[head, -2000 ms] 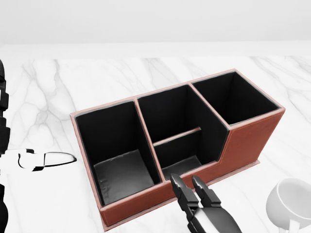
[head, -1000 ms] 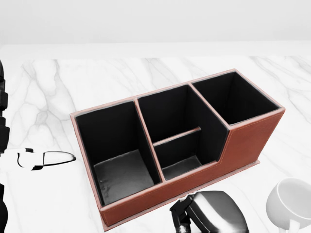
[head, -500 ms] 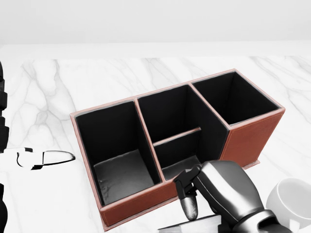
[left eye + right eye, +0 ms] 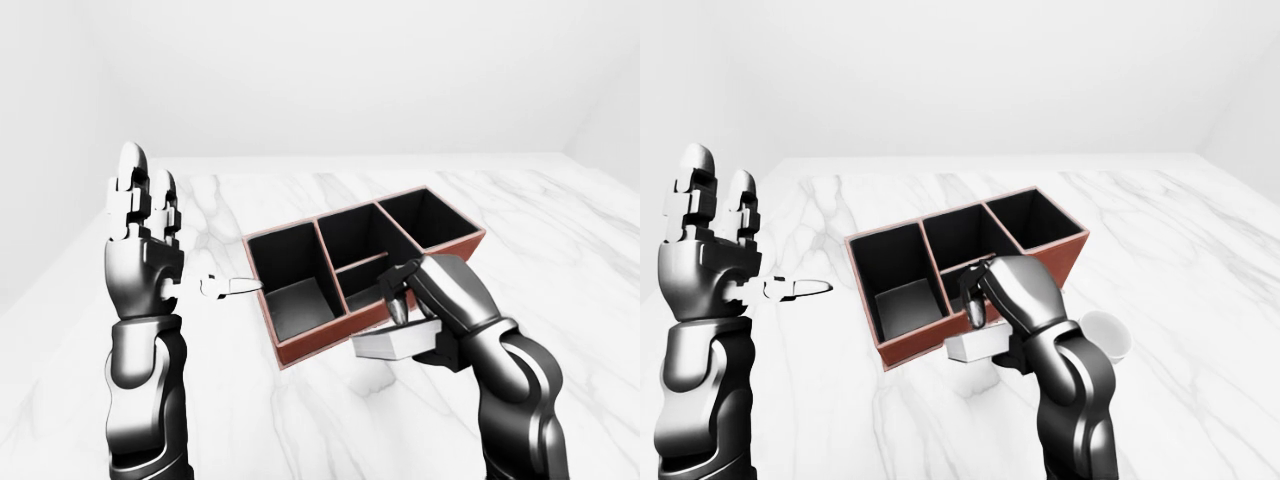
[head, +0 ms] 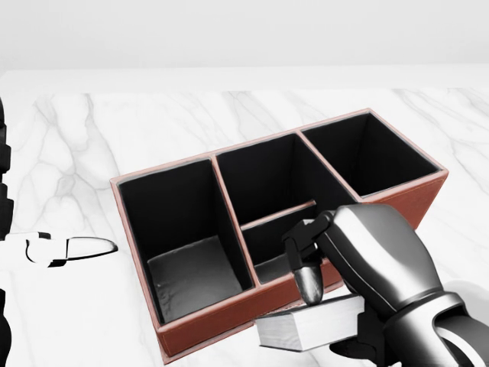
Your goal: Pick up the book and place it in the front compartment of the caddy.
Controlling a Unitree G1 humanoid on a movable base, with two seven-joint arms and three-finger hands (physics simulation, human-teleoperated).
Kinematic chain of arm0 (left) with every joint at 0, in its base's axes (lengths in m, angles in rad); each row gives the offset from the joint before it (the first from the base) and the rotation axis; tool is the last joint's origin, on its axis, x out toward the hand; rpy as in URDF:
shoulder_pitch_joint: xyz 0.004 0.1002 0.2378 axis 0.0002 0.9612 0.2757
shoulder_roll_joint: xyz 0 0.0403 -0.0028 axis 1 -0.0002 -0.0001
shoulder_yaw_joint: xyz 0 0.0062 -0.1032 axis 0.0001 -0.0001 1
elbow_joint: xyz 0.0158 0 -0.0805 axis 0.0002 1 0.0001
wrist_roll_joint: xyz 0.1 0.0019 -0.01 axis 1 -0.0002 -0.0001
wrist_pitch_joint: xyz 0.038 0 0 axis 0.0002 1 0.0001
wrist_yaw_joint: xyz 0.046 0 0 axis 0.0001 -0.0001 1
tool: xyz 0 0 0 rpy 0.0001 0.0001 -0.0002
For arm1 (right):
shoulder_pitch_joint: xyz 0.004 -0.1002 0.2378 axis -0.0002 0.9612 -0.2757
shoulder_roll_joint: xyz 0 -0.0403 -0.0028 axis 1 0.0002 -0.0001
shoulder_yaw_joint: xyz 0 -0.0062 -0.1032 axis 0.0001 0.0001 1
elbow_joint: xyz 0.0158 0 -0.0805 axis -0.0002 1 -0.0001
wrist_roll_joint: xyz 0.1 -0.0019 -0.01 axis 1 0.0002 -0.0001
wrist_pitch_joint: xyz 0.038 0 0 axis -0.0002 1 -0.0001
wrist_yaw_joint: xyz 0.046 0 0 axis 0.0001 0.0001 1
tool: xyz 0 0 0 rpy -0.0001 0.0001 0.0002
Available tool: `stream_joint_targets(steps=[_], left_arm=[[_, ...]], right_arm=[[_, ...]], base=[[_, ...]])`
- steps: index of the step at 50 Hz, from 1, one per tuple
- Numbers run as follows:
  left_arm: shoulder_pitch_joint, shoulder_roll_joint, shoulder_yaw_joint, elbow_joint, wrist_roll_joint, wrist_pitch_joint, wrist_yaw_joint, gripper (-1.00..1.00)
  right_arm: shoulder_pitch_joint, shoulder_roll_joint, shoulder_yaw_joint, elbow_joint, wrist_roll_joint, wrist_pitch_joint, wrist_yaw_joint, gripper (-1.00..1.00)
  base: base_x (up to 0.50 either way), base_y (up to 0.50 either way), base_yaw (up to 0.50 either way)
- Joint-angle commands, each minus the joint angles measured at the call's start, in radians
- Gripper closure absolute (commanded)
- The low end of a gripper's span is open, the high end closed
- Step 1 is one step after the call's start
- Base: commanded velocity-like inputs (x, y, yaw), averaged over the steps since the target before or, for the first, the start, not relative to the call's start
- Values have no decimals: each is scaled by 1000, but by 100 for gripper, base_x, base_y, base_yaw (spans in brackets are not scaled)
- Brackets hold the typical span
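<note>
Book: clenched in right hand, raised just below caddy low wall in head view. Left hand open, unused. Step: carry. Next, prob.: lift over wall, release into small compartment.

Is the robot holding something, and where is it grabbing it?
Yes. The right hand holds the book by its right end, a finger on top, just below the caddy. The left hand is raised, open and empty.
</note>
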Motion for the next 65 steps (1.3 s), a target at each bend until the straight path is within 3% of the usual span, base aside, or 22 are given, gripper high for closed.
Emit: stream_joint_targets(steps=[1,42,65], left_arm=[[-2,1,0,0,-1,0,1,-100],[-1,0,-1,3,2,0,1,-100],[-2,-1,-4,7,2,0,2,-100]], right_arm=[[-103,-6,-25,-24,-21,0,0,100],[-345,-34,-28,95,-47,0,0,100],[-471,-37,-18,269,-50,0,0,100]], base=[[0,0,0],[0,0,0],[0,0,0]])
